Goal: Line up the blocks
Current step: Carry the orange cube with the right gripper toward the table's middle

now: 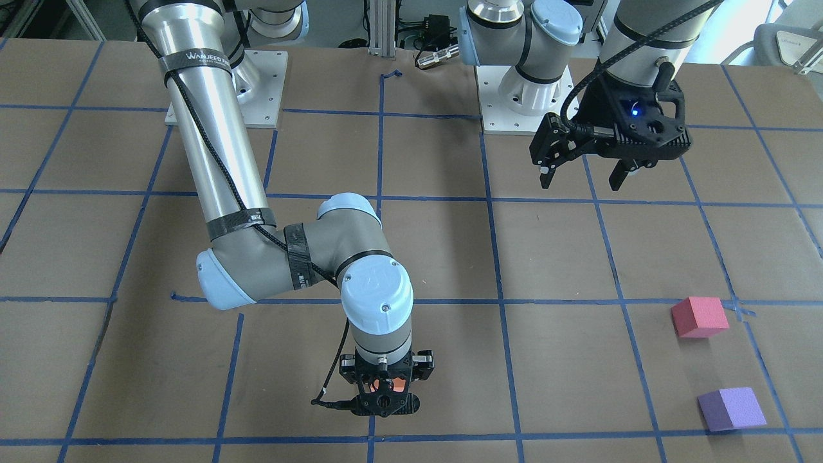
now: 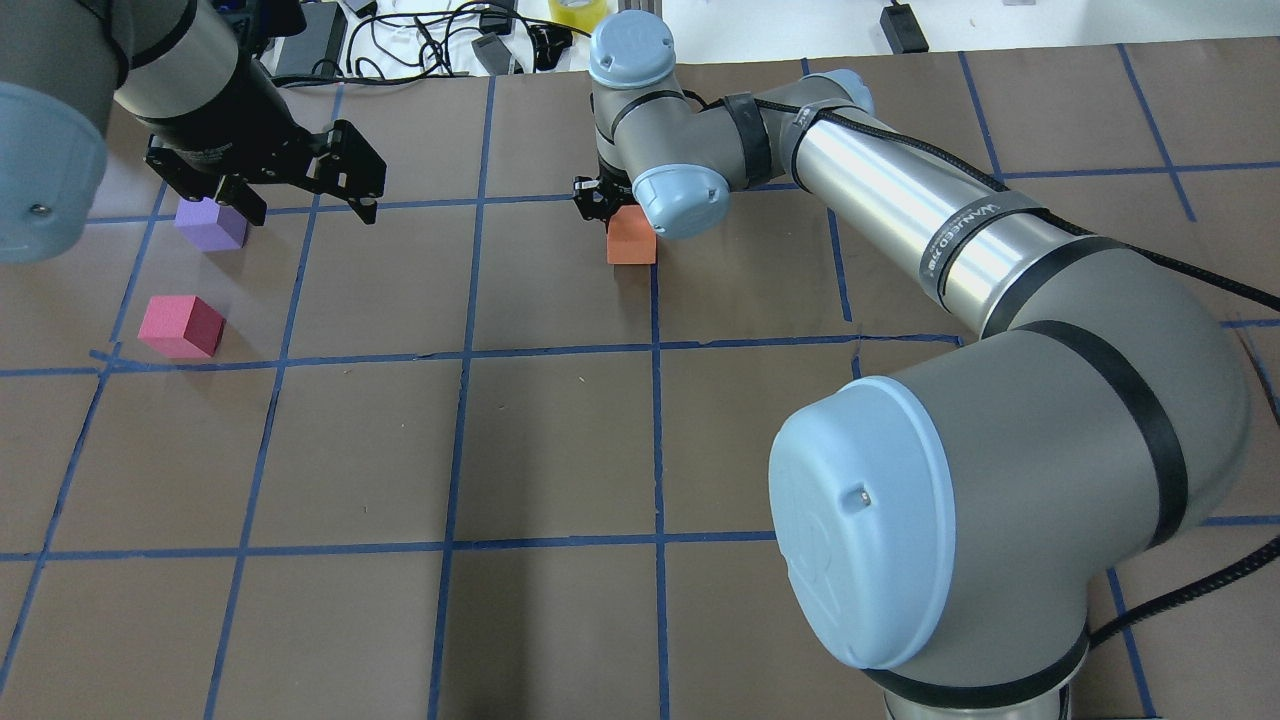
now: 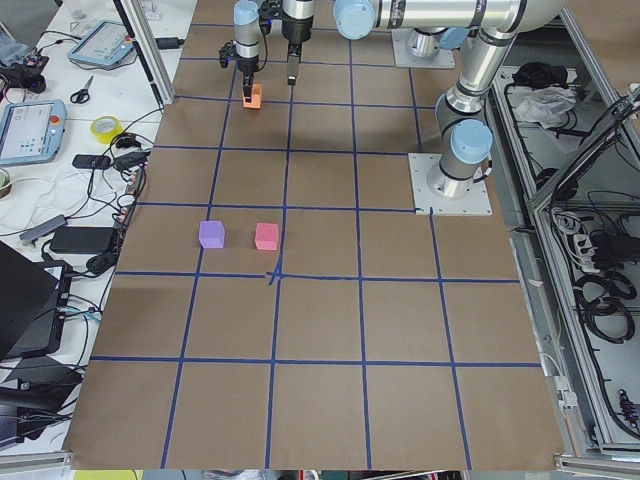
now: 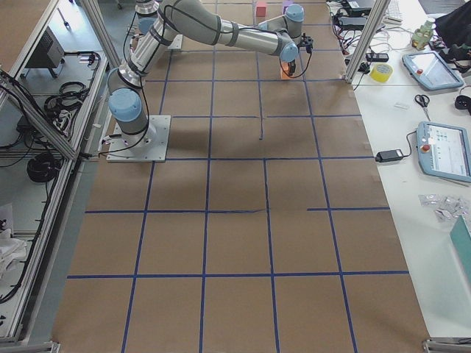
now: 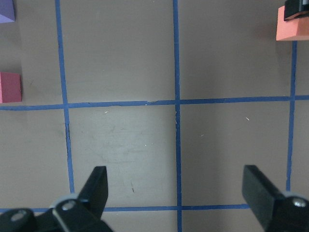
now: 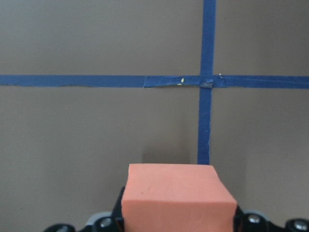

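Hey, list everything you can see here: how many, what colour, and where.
table: one, brown, gridded with blue tape lines.
orange block: one, orange, in the right gripper, above the table.
pink-red block: one, pink-red, robot's left side, by a tape crossing.
purple block: one, purple, beyond the pink-red one, apart from it.
tape roll: one, yellow, off the table, operators' side.
left gripper: one, black, open, above the table, holding nothing.
right gripper: one, black, shut on the orange block.

Brown paper table cover [image 3: 320, 330] with a blue tape grid [image 3: 275, 300], cluttered bench alongside.
At the left edge of the exterior left view lie a yellow tape roll [image 3: 104, 128], scissors [image 3: 81, 92], two screen pendants [image 3: 30, 130] and, lower down, black cables [image 3: 120, 170].
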`<state>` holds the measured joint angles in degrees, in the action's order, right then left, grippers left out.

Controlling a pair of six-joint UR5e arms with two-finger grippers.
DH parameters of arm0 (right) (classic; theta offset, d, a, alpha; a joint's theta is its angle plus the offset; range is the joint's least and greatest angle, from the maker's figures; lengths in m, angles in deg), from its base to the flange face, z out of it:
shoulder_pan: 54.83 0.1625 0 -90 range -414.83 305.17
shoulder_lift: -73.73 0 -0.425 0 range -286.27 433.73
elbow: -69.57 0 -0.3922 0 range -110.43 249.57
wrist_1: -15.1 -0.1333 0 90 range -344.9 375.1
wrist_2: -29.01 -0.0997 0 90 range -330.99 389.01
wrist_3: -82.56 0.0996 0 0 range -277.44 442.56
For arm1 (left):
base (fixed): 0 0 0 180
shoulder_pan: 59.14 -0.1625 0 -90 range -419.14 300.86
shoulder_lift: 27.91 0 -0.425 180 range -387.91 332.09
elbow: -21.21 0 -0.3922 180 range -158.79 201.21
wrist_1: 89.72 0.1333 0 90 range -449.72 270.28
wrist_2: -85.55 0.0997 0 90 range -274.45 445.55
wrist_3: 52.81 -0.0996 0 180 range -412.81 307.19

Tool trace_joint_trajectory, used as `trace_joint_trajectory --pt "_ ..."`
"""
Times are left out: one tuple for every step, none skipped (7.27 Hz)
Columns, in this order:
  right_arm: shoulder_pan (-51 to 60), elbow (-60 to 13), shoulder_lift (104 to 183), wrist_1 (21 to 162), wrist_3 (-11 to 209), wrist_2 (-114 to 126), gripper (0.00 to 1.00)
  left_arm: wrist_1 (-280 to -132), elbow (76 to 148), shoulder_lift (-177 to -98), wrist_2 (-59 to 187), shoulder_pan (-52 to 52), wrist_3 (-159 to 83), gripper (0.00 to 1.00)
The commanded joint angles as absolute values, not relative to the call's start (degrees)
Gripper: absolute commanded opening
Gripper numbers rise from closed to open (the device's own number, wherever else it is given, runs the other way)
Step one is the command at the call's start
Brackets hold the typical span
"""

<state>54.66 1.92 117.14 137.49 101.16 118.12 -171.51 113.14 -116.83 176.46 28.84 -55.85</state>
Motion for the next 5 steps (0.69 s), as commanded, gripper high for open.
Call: trace_joint_trajectory --pt "54.8 2.2 116.7 137.5 102.0 118.0 0.12 -171.5 113.1 -116.9 176.4 28.8 -55.9 1.00" --pt "54.8 2.2 116.7 137.6 101.7 117.8 0.25 -171.5 113.1 -116.9 176.4 28.8 -55.9 1.00" --pt "54.8 2.2 116.7 137.6 101.5 118.0 0.55 -171.5 113.1 -116.9 176.5 28.9 -55.9 1.00" --pt "54.7 2.2 116.6 137.6 100.5 118.2 1.00 -171.5 113.1 -117.0 176.4 28.8 -55.8 1.00" --pt "54.7 2.2 116.7 137.5 100.7 118.3 1.00 -171.8 113.1 -116.6 176.4 28.9 -55.9 1.00"
